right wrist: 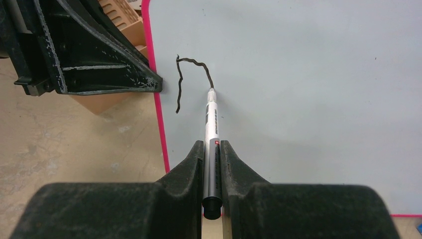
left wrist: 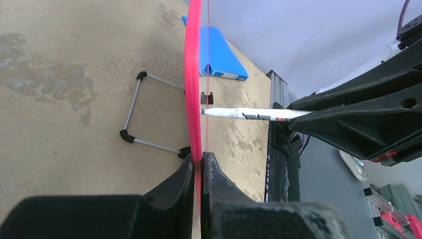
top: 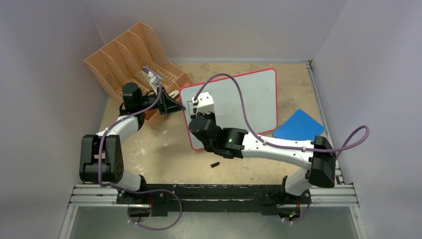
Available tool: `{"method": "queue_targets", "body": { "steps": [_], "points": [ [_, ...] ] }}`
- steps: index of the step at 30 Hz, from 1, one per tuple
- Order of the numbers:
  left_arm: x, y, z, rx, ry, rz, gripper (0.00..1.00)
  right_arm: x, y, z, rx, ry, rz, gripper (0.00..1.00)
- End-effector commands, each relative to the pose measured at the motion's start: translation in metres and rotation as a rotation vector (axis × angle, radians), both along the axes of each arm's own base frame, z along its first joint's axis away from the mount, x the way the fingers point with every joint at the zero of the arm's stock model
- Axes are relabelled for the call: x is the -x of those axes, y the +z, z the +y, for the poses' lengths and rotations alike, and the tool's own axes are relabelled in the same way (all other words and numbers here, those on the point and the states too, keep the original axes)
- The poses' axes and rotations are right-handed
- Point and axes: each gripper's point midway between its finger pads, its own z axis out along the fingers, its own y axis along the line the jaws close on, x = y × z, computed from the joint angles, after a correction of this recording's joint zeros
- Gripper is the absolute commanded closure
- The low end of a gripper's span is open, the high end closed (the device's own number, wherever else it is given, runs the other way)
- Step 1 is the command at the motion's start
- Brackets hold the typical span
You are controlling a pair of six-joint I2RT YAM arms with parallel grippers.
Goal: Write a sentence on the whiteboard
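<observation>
The whiteboard [top: 249, 97], white with a red-pink frame, lies tilted on the table. My left gripper [top: 179, 106] is shut on its left edge, and the left wrist view shows the jaws [left wrist: 201, 160] clamped on the red frame [left wrist: 193, 74]. My right gripper [right wrist: 212, 145] is shut on a silver-white marker [right wrist: 211, 117] whose tip touches the board [right wrist: 298, 99] near its left edge. Of the sentence, only one thin black curved stroke [right wrist: 180, 82] shows. The marker also shows in the left wrist view [left wrist: 249, 114], with its tip against the board.
An orange file rack [top: 134, 57] stands at the back left, just behind my left gripper. A blue square pad [top: 298, 127] lies right of the board. A small black marker cap [top: 215, 164] lies on the table near the front. The board's wire foot [left wrist: 130, 112] rests on the table.
</observation>
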Motion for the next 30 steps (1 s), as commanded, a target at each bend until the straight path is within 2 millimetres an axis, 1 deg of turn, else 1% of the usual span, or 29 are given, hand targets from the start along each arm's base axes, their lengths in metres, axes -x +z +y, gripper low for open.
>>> {"method": "queue_targets", "body": {
  "steps": [1, 17, 30],
  "points": [
    [0.008, 0.018, -0.001, 0.001, -0.046, -0.102, 1.00, 0.000, 0.007, -0.009, -0.025, -0.019, 0.002, 1.00],
    [0.008, 0.019, -0.001, 0.002, -0.044, -0.101, 1.00, 0.006, 0.004, -0.002, -0.020, 0.010, 0.018, 1.00],
    [0.009, 0.019, -0.002, 0.003, -0.048, -0.101, 1.00, 0.011, 0.003, 0.008, -0.018, 0.039, 0.027, 1.00]
  ]
}}
